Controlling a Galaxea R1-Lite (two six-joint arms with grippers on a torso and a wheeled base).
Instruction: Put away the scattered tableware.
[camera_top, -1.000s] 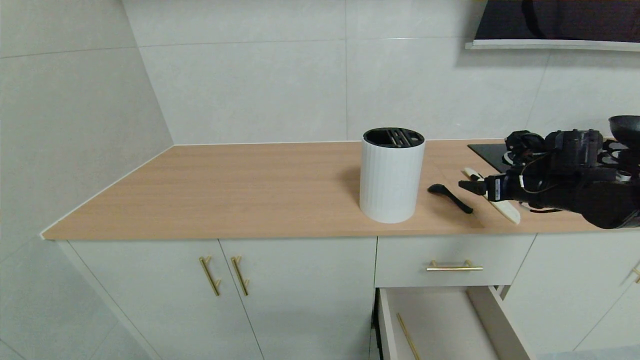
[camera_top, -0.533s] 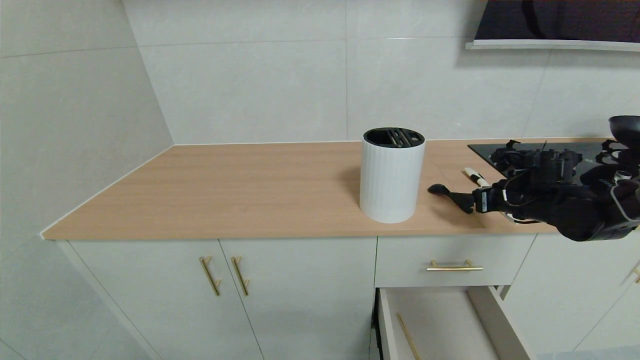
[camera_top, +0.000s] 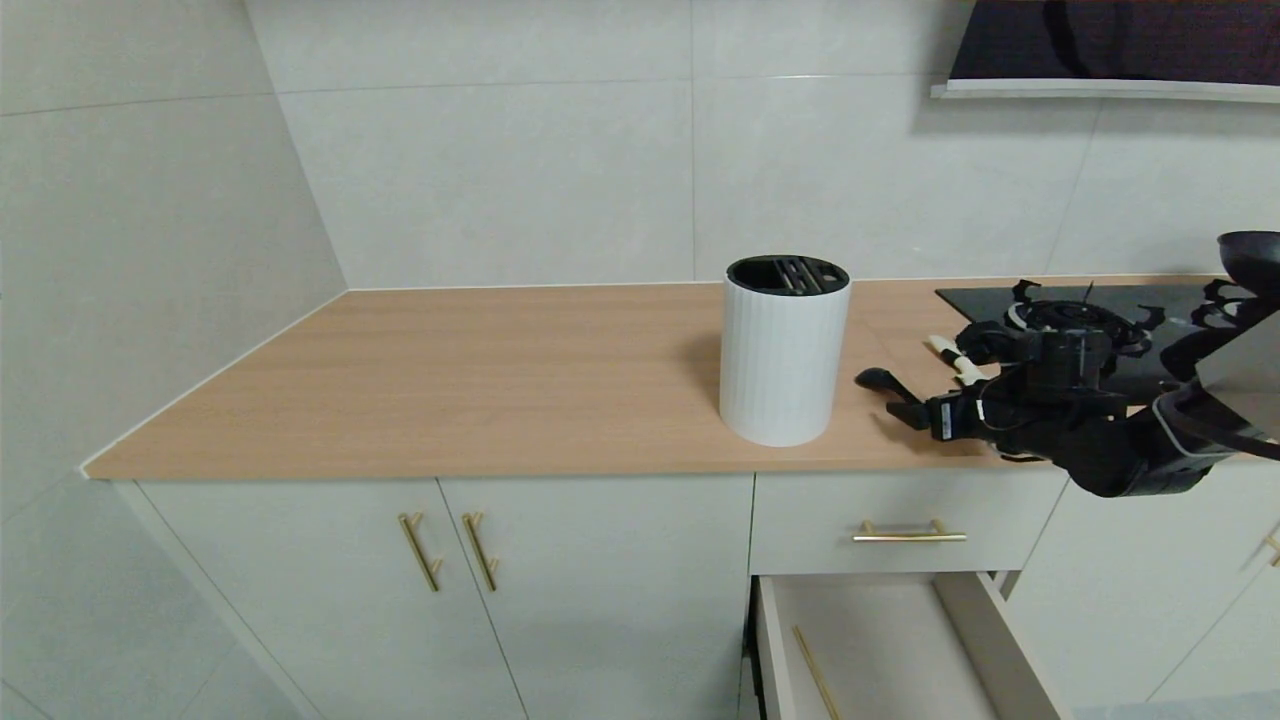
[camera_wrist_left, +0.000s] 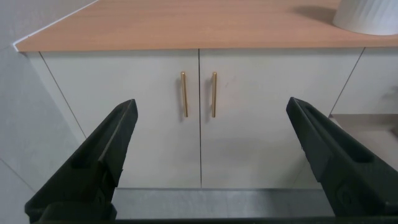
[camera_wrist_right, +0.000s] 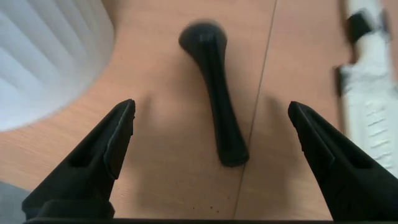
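A small black spoon (camera_top: 883, 383) lies on the wooden counter (camera_top: 500, 380) just right of the white ribbed utensil holder (camera_top: 783, 350). In the right wrist view the black spoon (camera_wrist_right: 214, 93) lies lengthwise between my right gripper's open fingers (camera_wrist_right: 102, 162), its handle end nearest. My right gripper (camera_top: 915, 413) hovers low over the spoon's handle end. A white knife with a black band (camera_top: 953, 357) lies beyond it; the white knife (camera_wrist_right: 373, 93) appears beside the spoon. My left gripper (camera_wrist_left: 214, 168) is open, facing the cabinet doors below the counter.
A black hob with a pot (camera_top: 1250, 260) sits at the counter's right end. Below the counter an open drawer (camera_top: 880, 640) juts out under a shut drawer with a gold handle (camera_top: 908, 535). Two cabinet doors with gold handles (camera_wrist_left: 198, 93) stand to the left.
My right arm has come down and moved left, from above the knife to just over the black spoon's handle. The spoon and knife have not moved.
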